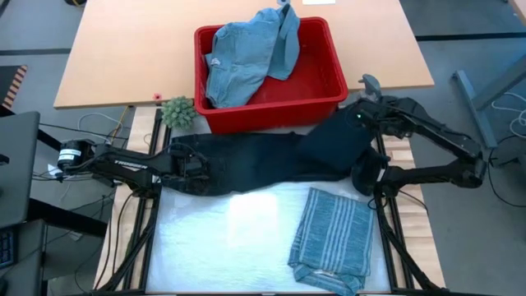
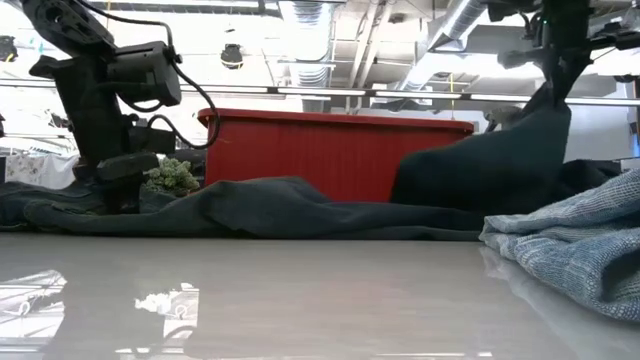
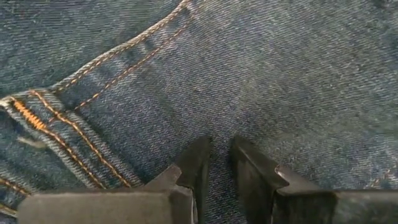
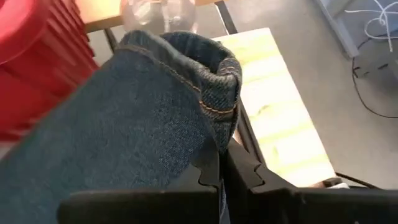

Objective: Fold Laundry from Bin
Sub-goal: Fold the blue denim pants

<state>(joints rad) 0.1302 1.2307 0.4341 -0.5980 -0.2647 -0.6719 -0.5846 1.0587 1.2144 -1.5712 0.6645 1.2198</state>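
One gripper's jaws clamped on denim: the right gripper [image 4: 221, 171] lifts the dark jeans' [image 1: 263, 158] hem at right-centre, the left gripper [image 3: 217, 163] rests part open on their waist at left-centre, below the red bin [image 1: 325, 103].

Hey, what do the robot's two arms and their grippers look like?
Both arms are dark, jointed links trailing black cables. The left arm carries white lettering. Each gripper, left and right, has two flat, angular black fingers.
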